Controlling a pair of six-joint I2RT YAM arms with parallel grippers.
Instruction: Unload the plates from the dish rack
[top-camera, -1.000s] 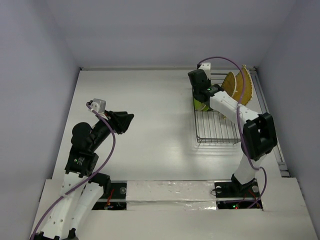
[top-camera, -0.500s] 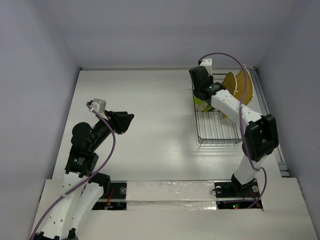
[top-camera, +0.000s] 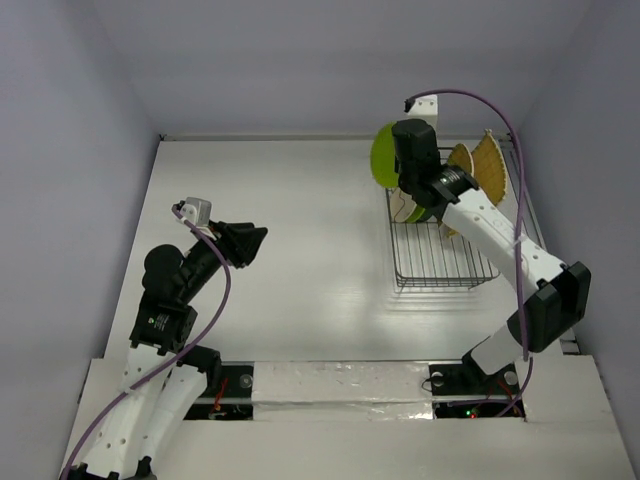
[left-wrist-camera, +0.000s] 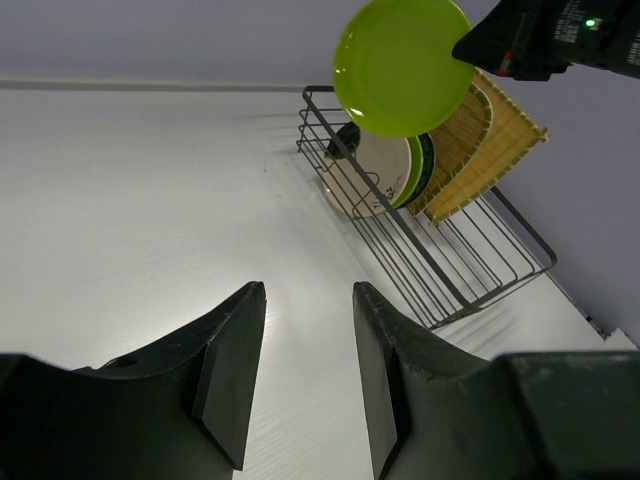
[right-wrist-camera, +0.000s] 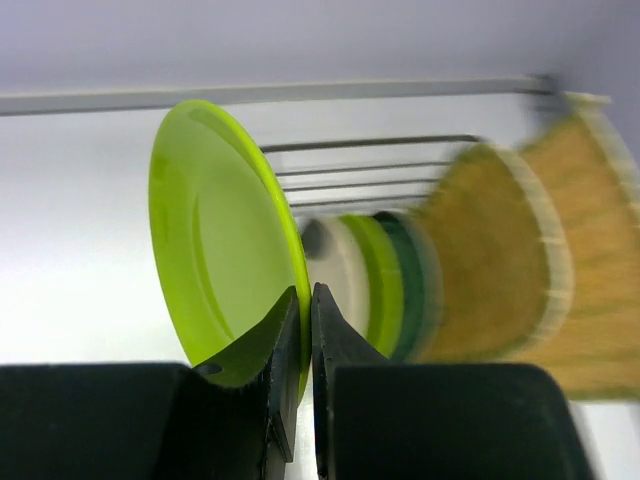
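Note:
My right gripper (top-camera: 398, 165) (right-wrist-camera: 305, 292) is shut on the rim of a lime-green plate (top-camera: 382, 158) (right-wrist-camera: 222, 250) (left-wrist-camera: 402, 66) and holds it on edge in the air above the far left end of the dark wire dish rack (top-camera: 435, 250) (left-wrist-camera: 470, 265). In the rack stand a pale plate (left-wrist-camera: 372, 180), a lime-green plate (right-wrist-camera: 383, 282), a dark teal plate (right-wrist-camera: 412, 280) and two tan woven bamboo plates (top-camera: 482, 168) (left-wrist-camera: 480, 140) (right-wrist-camera: 510, 260). My left gripper (top-camera: 258, 240) (left-wrist-camera: 308, 290) is open and empty, low over the table's left half.
The white table (top-camera: 300, 220) is bounded by grey walls at the back and sides. A metal rail (top-camera: 535, 240) runs along the right edge beside the rack. A purple cable (top-camera: 470, 100) arcs over the right arm.
My right gripper has lifted the lime-green plate up out of the rack and clear of the wire. The left arm has not moved.

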